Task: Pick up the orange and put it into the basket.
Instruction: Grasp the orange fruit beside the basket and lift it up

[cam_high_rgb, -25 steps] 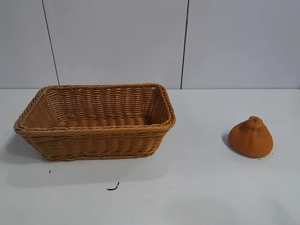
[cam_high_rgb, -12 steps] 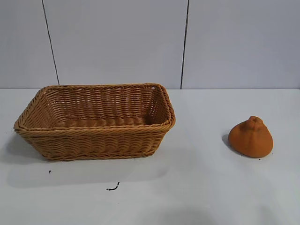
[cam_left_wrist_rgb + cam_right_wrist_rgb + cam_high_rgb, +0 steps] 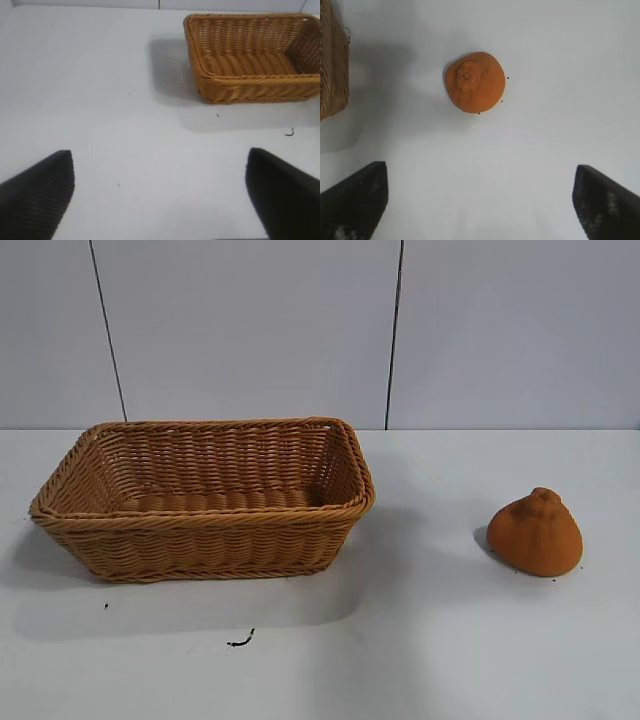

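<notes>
The orange, dull and dimpled with a knobby neck on top, sits on the white table at the right; it also shows in the right wrist view. The tan wicker basket stands at the left and holds nothing; it also shows in the left wrist view. My right gripper is open and empty, above the table a short way from the orange. My left gripper is open and empty over bare table, well away from the basket. Neither gripper shows in the exterior view.
A small dark scrap lies on the table in front of the basket. A corner of the basket shows at the edge of the right wrist view. A grey panelled wall stands behind the table.
A faint shadow on the table has spread up between the basket and the orange. The orange and the basket have not moved.
</notes>
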{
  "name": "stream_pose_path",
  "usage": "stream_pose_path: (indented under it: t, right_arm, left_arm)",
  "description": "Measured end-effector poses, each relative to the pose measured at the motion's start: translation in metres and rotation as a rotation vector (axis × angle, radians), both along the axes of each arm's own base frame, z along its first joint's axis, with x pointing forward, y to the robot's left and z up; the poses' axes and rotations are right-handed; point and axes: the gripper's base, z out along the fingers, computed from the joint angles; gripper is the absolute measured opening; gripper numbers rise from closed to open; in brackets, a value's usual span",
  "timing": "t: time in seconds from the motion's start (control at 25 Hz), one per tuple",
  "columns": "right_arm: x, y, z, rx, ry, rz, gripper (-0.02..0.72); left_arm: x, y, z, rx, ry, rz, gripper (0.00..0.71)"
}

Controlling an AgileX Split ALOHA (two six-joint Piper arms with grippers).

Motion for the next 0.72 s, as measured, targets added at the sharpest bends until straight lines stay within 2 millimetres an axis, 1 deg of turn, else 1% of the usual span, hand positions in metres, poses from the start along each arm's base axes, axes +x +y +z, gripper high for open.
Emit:
stream_pose_path:
  t: [0.08,0.12,0.2,0.24,0.32,0.44,0.56,0.68,0.72]
  right_arm:
    - [0.017,0.0,-0.019,0.001,0.041,0.001,0.694]
    - [0.026,-0.001,-0.033,0.001,0.07,0.0,0.694]
    - [0.037,-0.001,-0.053,0.004,0.108,-0.001,0.694]
    - [0.042,-0.001,-0.069,0.008,0.138,-0.004,0.694]
    - [0.048,0.0,-0.094,0.021,0.185,-0.009,0.694]
    - [0.051,0.001,-0.124,0.033,0.248,0.003,0.694]
    - [0.054,0.001,-0.138,0.03,0.254,0.009,0.694]
    - [0.059,0.0,-0.139,0.023,0.205,0.007,0.692]
    - [0.061,0.0,-0.138,0.021,0.187,0.005,0.675]
  left_arm:
    - [0.0,0.0,0.0,0.0,0.0,0.0,0.666]
    - [0.0,0.0,0.0,0.0,0.0,0.0,0.666]
    - [0.0,0.0,0.0,0.0,0.0,0.0,0.666]
    - [0.0,0.0,0.0,0.0,0.0,0.0,0.666]
    - [0.0,0.0,0.0,0.0,0.0,0.0,0.666]
    - [0.0,0.0,0.0,0.0,0.0,0.0,0.666]
    - [0.0,0.0,0.0,0.0,0.0,0.0,0.666]
    - [0.0,0.0,0.0,0.0,0.0,0.0,0.666]
    - [0.0,0.0,0.0,0.0,0.0,0.0,0.666]
